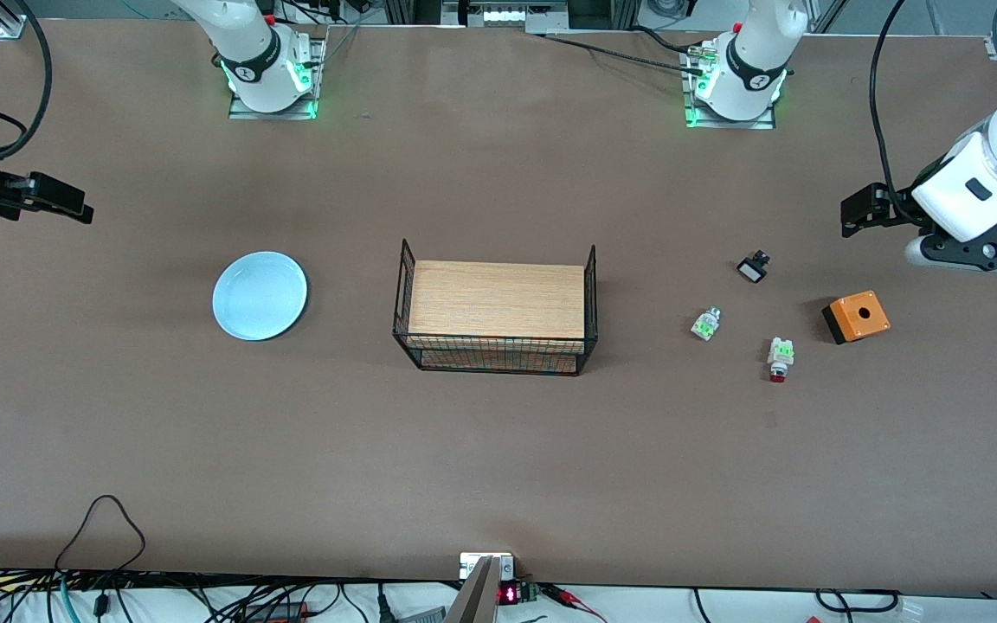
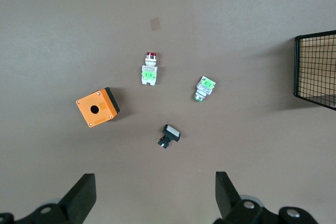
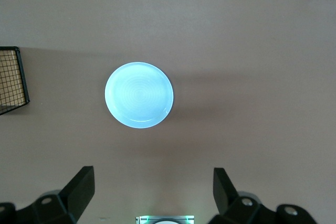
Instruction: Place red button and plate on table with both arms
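Note:
The pale blue plate [image 1: 260,295] lies flat on the brown table [image 1: 498,467] toward the right arm's end; it also shows in the right wrist view [image 3: 139,95]. The red button [image 1: 780,357] lies on its side on the table toward the left arm's end, red cap toward the front camera; it also shows in the left wrist view [image 2: 150,70]. My left gripper [image 1: 864,209] is up over the table's end near the orange box, open and empty [image 2: 156,195]. My right gripper [image 1: 59,199] is up over the other end of the table, open and empty [image 3: 152,192].
A wood-bottomed black wire basket [image 1: 495,316] stands mid-table. Near the red button lie a green-and-clear piece [image 1: 705,323], a small black piece [image 1: 753,266] and an orange box with a hole [image 1: 856,317]. Cables run along the front edge.

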You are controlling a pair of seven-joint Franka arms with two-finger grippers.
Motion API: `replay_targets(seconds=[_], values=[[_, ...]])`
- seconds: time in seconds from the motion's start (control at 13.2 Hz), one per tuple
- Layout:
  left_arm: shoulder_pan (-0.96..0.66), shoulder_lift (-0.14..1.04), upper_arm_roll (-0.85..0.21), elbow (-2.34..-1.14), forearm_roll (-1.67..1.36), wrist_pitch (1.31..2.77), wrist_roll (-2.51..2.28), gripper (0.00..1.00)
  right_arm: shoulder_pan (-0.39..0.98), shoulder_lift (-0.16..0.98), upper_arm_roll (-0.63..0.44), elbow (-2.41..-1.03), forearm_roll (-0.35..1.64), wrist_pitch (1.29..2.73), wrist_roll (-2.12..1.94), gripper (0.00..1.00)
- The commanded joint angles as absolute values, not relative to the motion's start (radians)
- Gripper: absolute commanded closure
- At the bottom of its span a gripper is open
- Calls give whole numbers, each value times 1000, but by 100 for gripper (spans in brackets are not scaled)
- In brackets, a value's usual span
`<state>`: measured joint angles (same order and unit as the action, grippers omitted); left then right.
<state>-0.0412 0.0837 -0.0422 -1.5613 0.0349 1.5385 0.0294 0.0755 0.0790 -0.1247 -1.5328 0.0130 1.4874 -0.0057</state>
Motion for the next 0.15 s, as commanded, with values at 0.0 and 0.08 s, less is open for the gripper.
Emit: replay_targets(seconds=[0.0, 0.08], values=[[-48, 89, -40, -1545, 46, 1534, 51, 0, 74, 54, -120, -1554, 5, 1491, -18, 0], [-49, 89, -40, -1545, 46, 1532, 51, 0, 74, 54, -120, -1554, 6, 1493, -20, 0]])
